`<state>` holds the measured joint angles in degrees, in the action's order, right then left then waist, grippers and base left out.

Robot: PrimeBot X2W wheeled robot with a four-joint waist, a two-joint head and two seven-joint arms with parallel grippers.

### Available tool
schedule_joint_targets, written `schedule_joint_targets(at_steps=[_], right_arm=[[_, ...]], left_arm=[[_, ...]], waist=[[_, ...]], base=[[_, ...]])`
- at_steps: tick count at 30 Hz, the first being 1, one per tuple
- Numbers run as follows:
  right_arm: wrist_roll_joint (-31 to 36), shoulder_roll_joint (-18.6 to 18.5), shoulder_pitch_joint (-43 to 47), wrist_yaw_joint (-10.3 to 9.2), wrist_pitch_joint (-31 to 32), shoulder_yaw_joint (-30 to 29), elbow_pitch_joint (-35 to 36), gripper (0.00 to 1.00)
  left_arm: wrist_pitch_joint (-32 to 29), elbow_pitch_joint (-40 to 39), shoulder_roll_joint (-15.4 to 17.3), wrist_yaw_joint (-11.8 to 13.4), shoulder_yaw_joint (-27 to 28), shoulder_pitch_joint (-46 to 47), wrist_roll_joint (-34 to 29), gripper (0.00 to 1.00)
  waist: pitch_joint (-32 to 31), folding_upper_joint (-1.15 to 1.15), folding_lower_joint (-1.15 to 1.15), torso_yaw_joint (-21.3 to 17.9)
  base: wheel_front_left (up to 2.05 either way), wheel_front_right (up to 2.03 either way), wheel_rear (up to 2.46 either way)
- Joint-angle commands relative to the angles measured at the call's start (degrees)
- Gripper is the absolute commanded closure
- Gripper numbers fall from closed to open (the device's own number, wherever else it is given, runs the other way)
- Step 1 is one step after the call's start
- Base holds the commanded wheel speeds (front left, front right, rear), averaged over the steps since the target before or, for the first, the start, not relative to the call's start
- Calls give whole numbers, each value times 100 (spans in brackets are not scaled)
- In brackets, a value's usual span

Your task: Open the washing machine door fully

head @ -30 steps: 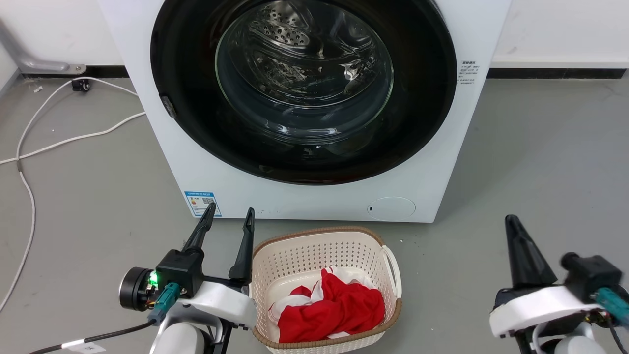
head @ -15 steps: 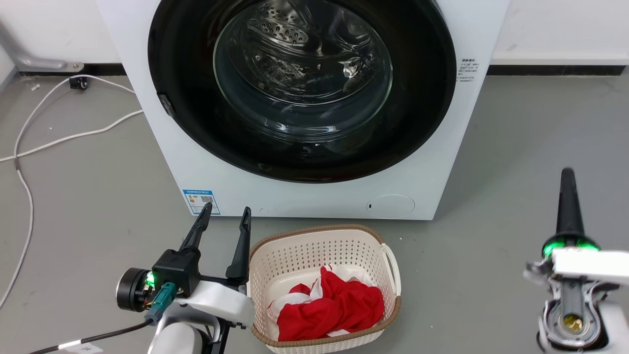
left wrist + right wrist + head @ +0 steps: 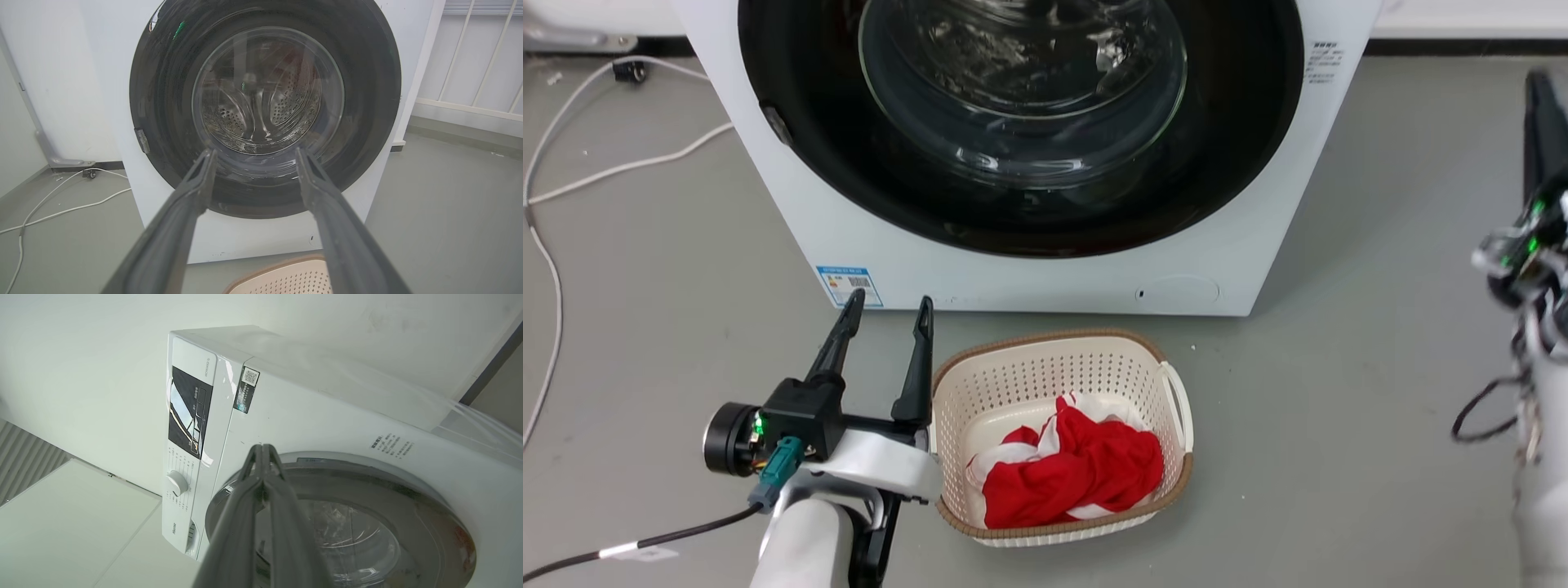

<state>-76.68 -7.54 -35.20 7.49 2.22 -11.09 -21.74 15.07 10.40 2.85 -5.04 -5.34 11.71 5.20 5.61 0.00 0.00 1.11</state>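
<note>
**Right arm up at the door, which is not yet opened**

Within the last second the right arm has swung up from low at the lower right to the right edge of the head view, level with the washing machine door. The head camera has shifted too, so the washing machine sits higher in that view; the machine itself has not moved.

The right jaws are pressed together. In the right wrist view their fingers meet at the tips over the door's rim, and whether they touch it I cannot tell. The left arm has stayed low, left jaws spread and holding nothing, fingers pointing at the door's glass.

The door is shut, flush in the machine's front, in all three views. I judge the reach to be under way and the opening not begun: the arm still has to find an edge to hook. A small grey tab sits on the door's rim, and whether it is the catch I cannot tell.

Everything stands on the grey floor. A cream basket with a red cloth sits just in front of the machine, right beside the left jaws. A white cable loops well apart at the left. A white wall stands behind, and the machine's knob shows in the right wrist view.
</note>
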Motion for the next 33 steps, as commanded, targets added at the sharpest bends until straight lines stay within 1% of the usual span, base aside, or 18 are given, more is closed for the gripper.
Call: schedule_joint_targets(at_steps=[1, 4, 9, 13, 18, 24, 26, 29, 33], right_arm=[[19, -139, -374, 0, 167, -34, -223, 100], [143, -366, -1100, 0, 520, -66, -791, 100], [591, -692, -2327, 0, 1105, 59, -1752, 100], [1092, -807, -3229, 0, 1523, 238, -2531, 100], [1715, -821, -4161, 0, 1959, 463, -3344, 100], [2413, -839, -4926, 0, 2345, 737, -4072, 100], [2554, -803, -5071, 0, 2466, 791, -4246, 100], [2758, -782, -5266, 0, 2581, 868, -4407, 100], [2907, -748, -5415, -1, 2579, 877, -4552, 100]], left_arm=[[15, -50, 5, 2, -1, 105, -11, 0], [15, -107, 6, -4, -12, 197, -9, 0], [15, -205, 5, -17, -12, 345, -8, 0], [15, -297, 5, -25, -9, 460, 0, 0], [15, -405, 5, -35, -37, 563, 12, 0], [15, -518, 5, -38, -71, 712, -8, 0], [15, -553, 5, -31, -80, 765, 2, 0], [15, -583, 5, -11, -91, 832, 32, 0], [15, -632, 4, 9, -108, 913, 48, 0]], waist=[[137, 0, 0, 30], [296, 0, 0, 63], [571, 0, 0, 119], [787, 0, 0, 165], [1011, 0, 0, 232], [1318, 0, 0, 319], [1398, 0, 0, 344], [1525, 0, 0, 378], [1674, 0, 0, 399]], base=[[0, 0, 0], [0, 0, 0], [0, 0, 0], [0, 0, 0], [0, 0, 0], [0, 0, 0], [0, 0, 0], [0, 0, 0], [0, 0, 0]])
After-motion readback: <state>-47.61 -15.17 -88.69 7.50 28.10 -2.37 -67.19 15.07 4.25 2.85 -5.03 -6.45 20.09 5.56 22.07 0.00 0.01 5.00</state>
